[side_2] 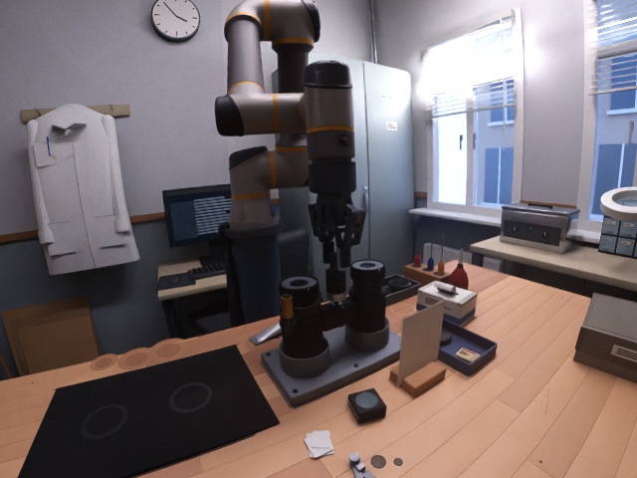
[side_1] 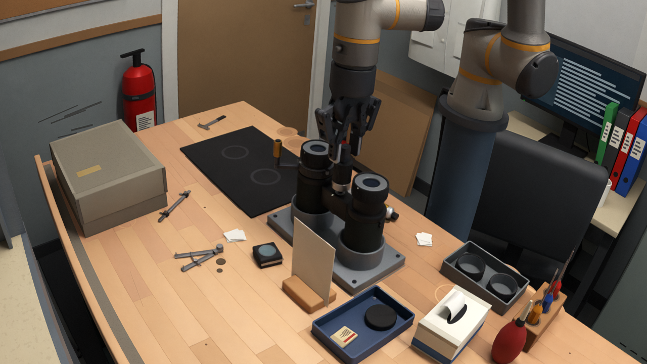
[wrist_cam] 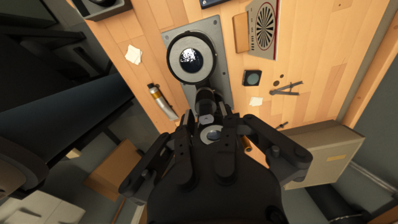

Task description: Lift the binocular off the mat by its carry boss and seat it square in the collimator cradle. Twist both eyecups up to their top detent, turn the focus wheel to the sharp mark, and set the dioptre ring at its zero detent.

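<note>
In the middle of the bench the black binocular (side_1: 341, 194) stands upright in the grey collimator cradle (side_1: 335, 246), its two barrels set in the cradle's rings and its eyecups facing up. The carry boss (side_1: 342, 167) rises as a short post between the barrels. My gripper (side_1: 344, 147) hangs straight above that post, open and holding nothing. In the wrist camera the boss (wrist_cam: 205, 107) sits between my fingers (wrist_cam: 206, 117), and one eyecup (wrist_cam: 191, 58) shows beyond them. The black mat (side_1: 244, 165) lies empty to the left of the cradle.
Behind the cradle stand the robot's base column (side_1: 461, 167) and a dark chair (side_1: 534, 199). A test card on a wooden block (side_1: 312, 271) stands in front of the cradle. A blue tray (side_1: 362, 323), tissue box (side_1: 452, 323), grey box (side_1: 108, 174) and small tools lie around.
</note>
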### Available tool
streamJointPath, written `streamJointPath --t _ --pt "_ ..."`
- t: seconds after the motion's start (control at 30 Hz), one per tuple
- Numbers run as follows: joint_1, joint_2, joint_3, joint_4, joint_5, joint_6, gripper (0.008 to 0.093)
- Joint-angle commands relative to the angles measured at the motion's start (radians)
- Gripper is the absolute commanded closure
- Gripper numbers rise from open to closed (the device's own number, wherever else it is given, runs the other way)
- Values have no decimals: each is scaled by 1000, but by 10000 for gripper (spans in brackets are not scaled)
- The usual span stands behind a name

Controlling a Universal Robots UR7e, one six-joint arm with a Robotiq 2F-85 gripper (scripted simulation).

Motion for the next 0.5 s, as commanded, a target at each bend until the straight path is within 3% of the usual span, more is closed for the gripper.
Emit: streamJointPath --t 0.0,0.47 --pt "0 -1 0 0 0 0 534" --pt "0 -16 -5 20 0 0 534"
